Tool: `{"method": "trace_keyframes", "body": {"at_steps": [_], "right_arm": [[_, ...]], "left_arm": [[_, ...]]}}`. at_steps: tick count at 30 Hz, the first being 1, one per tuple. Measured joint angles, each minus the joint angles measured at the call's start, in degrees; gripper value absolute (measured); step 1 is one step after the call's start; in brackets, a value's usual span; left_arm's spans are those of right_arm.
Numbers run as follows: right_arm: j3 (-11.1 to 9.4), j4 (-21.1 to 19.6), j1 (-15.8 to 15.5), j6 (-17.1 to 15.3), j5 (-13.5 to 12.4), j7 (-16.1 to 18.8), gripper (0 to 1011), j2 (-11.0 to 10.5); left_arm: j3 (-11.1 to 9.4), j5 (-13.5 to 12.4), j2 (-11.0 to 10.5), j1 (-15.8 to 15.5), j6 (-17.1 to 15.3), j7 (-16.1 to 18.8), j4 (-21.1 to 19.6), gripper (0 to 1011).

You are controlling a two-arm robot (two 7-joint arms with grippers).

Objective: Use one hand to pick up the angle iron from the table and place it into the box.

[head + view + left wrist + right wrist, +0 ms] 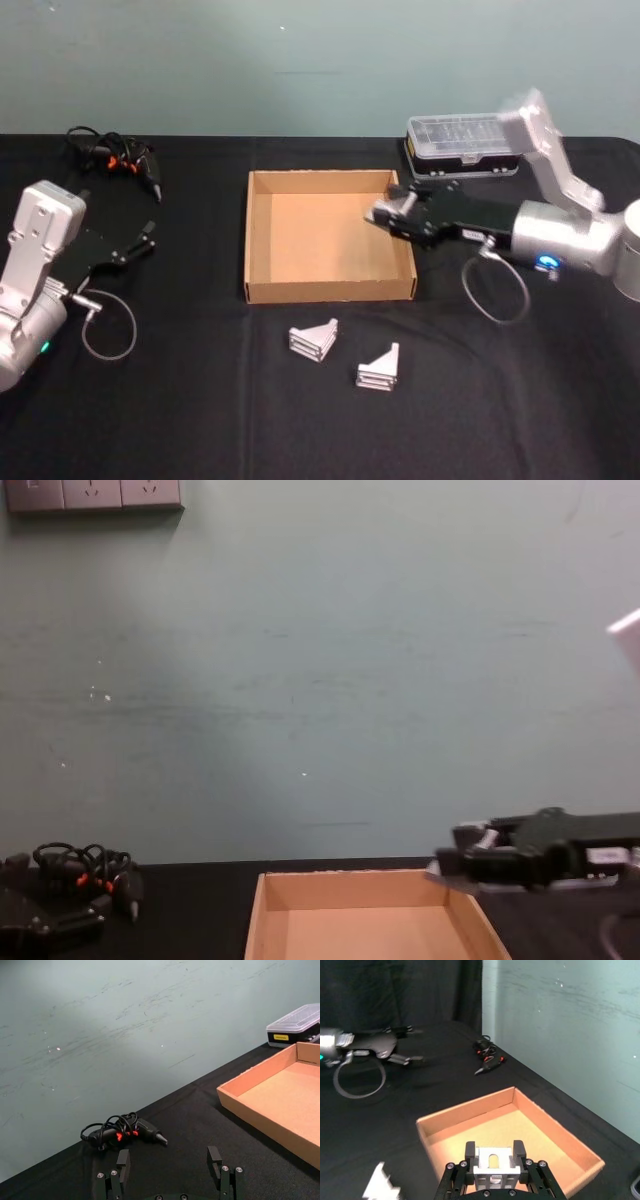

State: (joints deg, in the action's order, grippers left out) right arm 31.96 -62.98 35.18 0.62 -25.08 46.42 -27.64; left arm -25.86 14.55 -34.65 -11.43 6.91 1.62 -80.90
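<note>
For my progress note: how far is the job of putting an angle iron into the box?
Done: the right gripper has one angle iron clamped and lifted. In hand: it holds it above the box, whose floor is bare. Left: release it inside. On the table lie two other angle irons; the left gripper is parked, open.

- angle iron (314,340) (379,368) (493,1162): three
- box (262,240): one
- case (462,140): one
- corded tool (120,158): one
- table (200,420): one
- arm (40,250) (575,240): two
- left gripper (150,238), right gripper (383,213): two
</note>
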Motion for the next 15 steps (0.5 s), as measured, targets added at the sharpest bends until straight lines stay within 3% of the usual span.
{"method": "trace_keyframes", "body": {"at_steps": [5, 8, 15], "right_arm": [[1.26, 7.63, 4.74, -1.54, 0.61, -0.71, 456, 4.41], [2.26, 15.21, 8.61, -2.03, 1.84, -1.54, 456, 8.15], [3.46, 25.24, 13.33, -1.21, 4.55, -2.12, 456, 12.65]], "left_arm": [[0.0, 0.0, 0.0, 0.0, 0.0, 0.0, 0.0, 1011], [0.0, 0.0, 0.0, 0.0, 0.0, 0.0, 0.0, 1012], [0.0, 0.0, 0.0, 0.0, 0.0, 0.0, 0.0, 1011]]}}
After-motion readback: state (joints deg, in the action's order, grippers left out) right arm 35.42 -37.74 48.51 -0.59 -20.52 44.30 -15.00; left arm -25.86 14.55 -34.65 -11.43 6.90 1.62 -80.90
